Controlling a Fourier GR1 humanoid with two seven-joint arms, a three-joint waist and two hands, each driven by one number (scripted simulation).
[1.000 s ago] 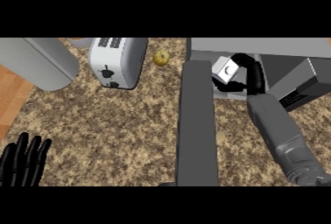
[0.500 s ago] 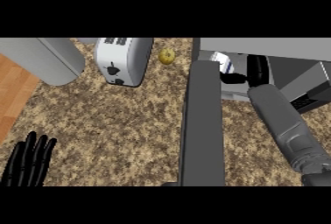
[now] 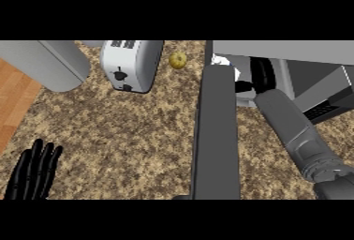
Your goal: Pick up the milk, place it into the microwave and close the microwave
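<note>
Operator: Where is the milk carton (image 3: 227,63)?

Technician: Inside the microwave (image 3: 290,50), behind its open door (image 3: 216,140). The right hand (image 3: 261,77) is beside it. The left hand (image 3: 34,171) is resting lower left, fingers straight, holding nothing.

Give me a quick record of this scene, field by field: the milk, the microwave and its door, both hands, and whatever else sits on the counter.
milk: white, just inside the microwave, partly hidden by the door
microwave: upper right
door: open, swung out toward the robot, seen edge-on
right hand: reaching inside the microwave, beside the milk; grip not visible
left hand: open, resting at lower left
toaster: upper left of the door
yellow item: small, between toaster and microwave
counter: speckled brown
</note>
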